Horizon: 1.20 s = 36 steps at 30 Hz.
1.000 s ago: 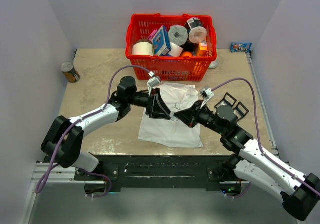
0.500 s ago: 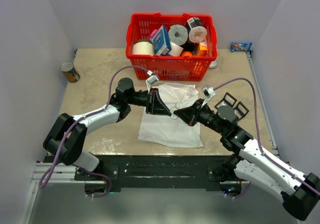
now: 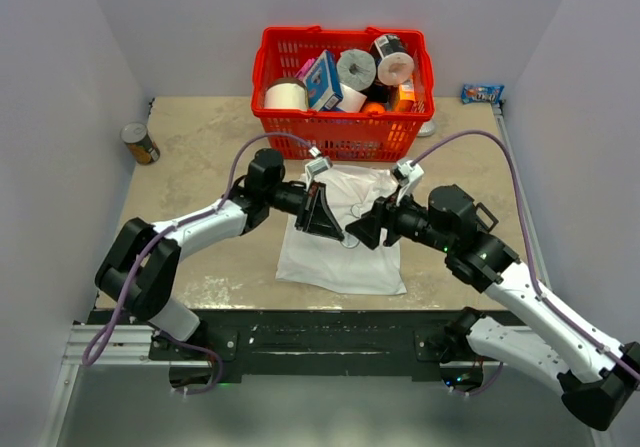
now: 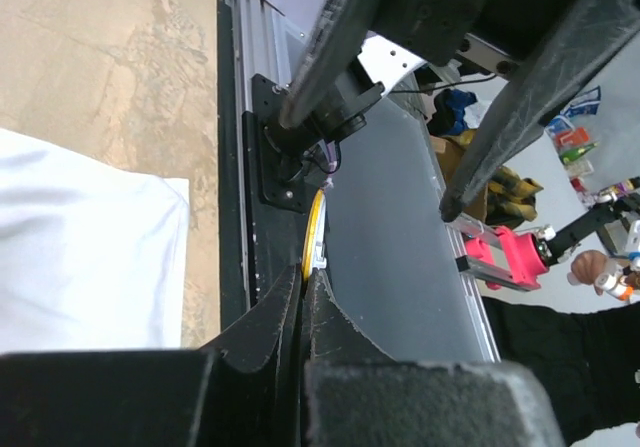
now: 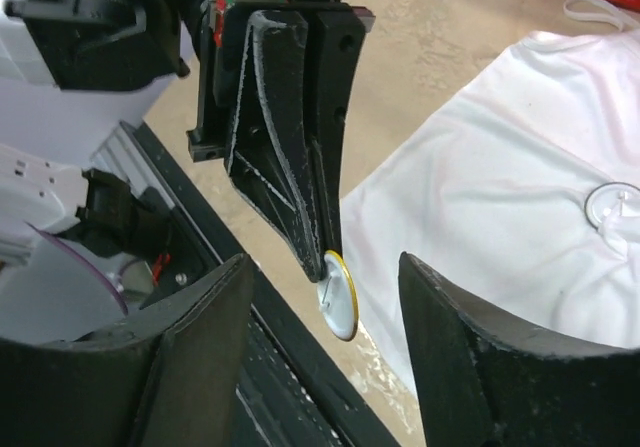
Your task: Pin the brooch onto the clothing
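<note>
From above, the left claw [image 3: 341,232] is seen over the middle of the shirt [image 3: 325,265], which lies flat on the tabletop [image 3: 190,157]. The right claw [image 3: 362,235] faces it, tip to tip. The brooch itself is seen from here as a small pale disc at the left claw's tips. The step in hand is judged to be the passing of the brooch between the two claws, with pinning not yet done.

In the left wrist view, the left claw [image 4: 303,282] is pressed together on the brooch [image 4: 314,229], of which only a thin yellow edge is shown above the tips. The right claw [image 4: 368,167] is seen spread beyond it, touching nothing. A corner of the shirt [image 4: 80,257] is seen to the left, below.

In the right wrist view, the brooch [image 5: 338,297] is shown as a small thin disc with a gold-yellow rim and a pale, silvery face. It is pinched at its upper edge by the tips of the left claw [image 5: 325,252] and is held clear of the shirt [image 5: 500,157], just beside its edge. The right fingers [image 5: 190,367] are set wide on either side and hold nothing.

For the next move, the brooch is judged to need gripping by the free right claw, and then letting go by the left.
</note>
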Each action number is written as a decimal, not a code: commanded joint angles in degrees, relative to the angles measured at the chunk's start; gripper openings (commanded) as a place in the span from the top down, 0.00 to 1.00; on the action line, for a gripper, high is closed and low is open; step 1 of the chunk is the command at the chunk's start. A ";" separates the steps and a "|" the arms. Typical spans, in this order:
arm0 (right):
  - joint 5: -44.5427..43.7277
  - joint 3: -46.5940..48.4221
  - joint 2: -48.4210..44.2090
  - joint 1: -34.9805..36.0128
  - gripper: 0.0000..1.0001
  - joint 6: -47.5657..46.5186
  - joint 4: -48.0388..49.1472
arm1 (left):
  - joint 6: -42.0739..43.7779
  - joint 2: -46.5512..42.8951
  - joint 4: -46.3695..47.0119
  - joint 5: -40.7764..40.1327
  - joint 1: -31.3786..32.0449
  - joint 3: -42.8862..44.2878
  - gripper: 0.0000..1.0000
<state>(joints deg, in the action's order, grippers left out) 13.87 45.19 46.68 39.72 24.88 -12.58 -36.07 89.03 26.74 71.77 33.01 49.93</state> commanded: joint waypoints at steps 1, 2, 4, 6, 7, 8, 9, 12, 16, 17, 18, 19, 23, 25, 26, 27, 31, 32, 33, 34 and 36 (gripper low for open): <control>4.67 5.78 3.06 -0.17 0.40 -7.65 -10.96 | 19.17 -0.17 -20.92 2.59 1.96 7.10 1.00; 6.33 6.40 3.68 -0.17 0.42 -8.27 -12.11 | 19.72 -0.79 -21.64 2.94 2.14 7.28 1.00; 8.36 7.72 4.91 -0.17 0.46 -10.11 -14.74 | 20.34 -1.40 -21.82 4.08 2.32 7.11 1.00; 11.16 8.60 6.23 -0.09 0.51 -11.08 -15.89 | 20.69 -1.93 -22.17 4.43 2.49 7.11 1.00; 11.79 8.77 6.50 -0.09 0.52 -11.17 -16.33 | 20.96 -2.02 -22.35 4.43 2.58 7.11 1.00; 12.32 8.95 6.76 -0.09 0.53 -11.26 -16.34 | 20.96 -1.85 -22.52 4.52 2.58 7.20 1.00; 12.85 8.95 6.76 -0.09 0.56 -11.26 -16.25 | 21.04 -1.76 -22.70 4.61 2.67 7.20 1.00; 13.11 8.78 6.76 -0.09 0.57 -10.65 -14.85 | 22.01 -1.41 -23.93 4.61 3.46 7.55 1.00; 13.38 8.16 7.02 -0.17 0.61 -10.29 -13.79 | 23.50 -1.14 -25.24 4.61 4.51 7.90 1.00; 13.55 8.07 7.20 -0.17 0.62 -10.29 -13.61 | 23.77 -1.14 -25.86 4.44 4.60 7.99 1.00; 13.64 7.81 7.38 -0.17 0.63 -10.21 -13.35 | 23.94 -1.06 -26.12 4.26 4.78 8.16 1.00; 13.90 7.72 7.38 -0.09 0.64 -10.21 -13.35 | 24.12 -1.06 -26.30 4.17 4.78 8.25 1.00; 13.91 7.28 7.64 -0.09 0.67 -10.47 -13.17 | 24.65 -1.23 -26.65 4.08 4.87 8.43 1.00; 13.91 7.11 7.90 -0.17 0.68 -10.47 -13.26 | 24.74 -1.41 -26.65 4.08 4.87 8.43 1.00; 14.25 7.02 7.99 -0.17 0.68 -10.64 -13.44 | 24.82 -1.49 -26.65 4.08 4.87 8.43 1.00; 14.34 6.93 7.99 -0.17 0.69 -10.56 -13.44 | 24.82 -1.50 -26.65 4.08 4.87 8.43 1.00; 14.26 6.58 8.34 -0.09 0.70 -10.73 -13.35 | 25.00 -1.67 -26.65 3.99 4.87 8.52 1.00; 14.26 6.49 8.34 -0.17 0.70 -10.82 -13.35 | 25.00 -1.67 -26.65 3.99 4.95 8.52 1.00; 14.26 6.49 8.43 -0.09 0.70 -10.82 -13.35 | 25.09 -1.67 -26.65 3.99 4.87 8.52 1.00; 14.34 6.40 8.52 -0.17 0.71 -10.91 -13.35 | 25.09 -1.67 -26.65 3.99 4.95 8.52 1.00; 14.26 6.31 8.70 -0.17 0.74 -11.08 -13.26 | 25.09 -1.76 -26.65 3.91 4.87 8.52 1.00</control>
<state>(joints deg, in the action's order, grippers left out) 26.65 51.35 55.13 39.72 15.25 -27.38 -12.38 89.03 0.16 74.78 37.80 56.16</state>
